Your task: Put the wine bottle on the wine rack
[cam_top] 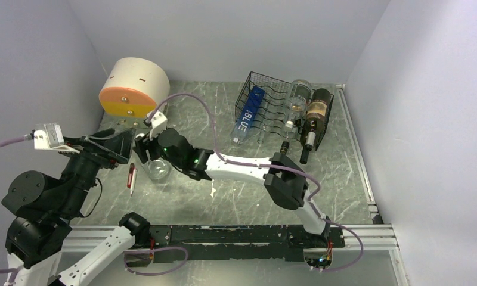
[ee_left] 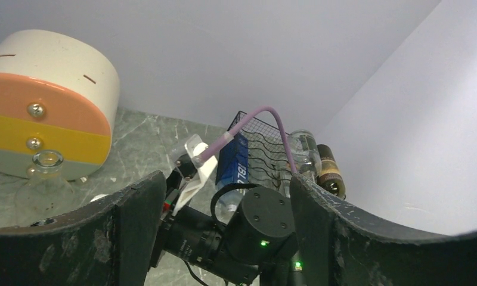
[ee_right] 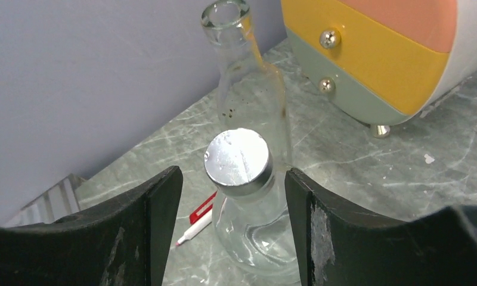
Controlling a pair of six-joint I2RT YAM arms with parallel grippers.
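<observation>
A clear glass bottle with a silver cap (ee_right: 239,159) stands upright on the table between the open fingers of my right gripper (ee_right: 233,176), not touched by either; in the top view its base (cam_top: 159,170) shows under that gripper (cam_top: 145,152). The black wire wine rack (cam_top: 266,98) stands at the back right and holds a blue bottle (cam_top: 248,113), a clear bottle (cam_top: 297,98) and a dark wine bottle (cam_top: 316,113). My left gripper (cam_top: 121,148) is open and empty; in its wrist view it (ee_left: 227,179) frames the right arm's wrist (ee_left: 266,223).
A second clear flask with an open neck (ee_right: 248,89) stands just behind the capped bottle. A red and white pen (cam_top: 131,177) lies left of it. A round drawer unit in orange, yellow and green (cam_top: 132,89) stands at the back left. Walls close in on three sides.
</observation>
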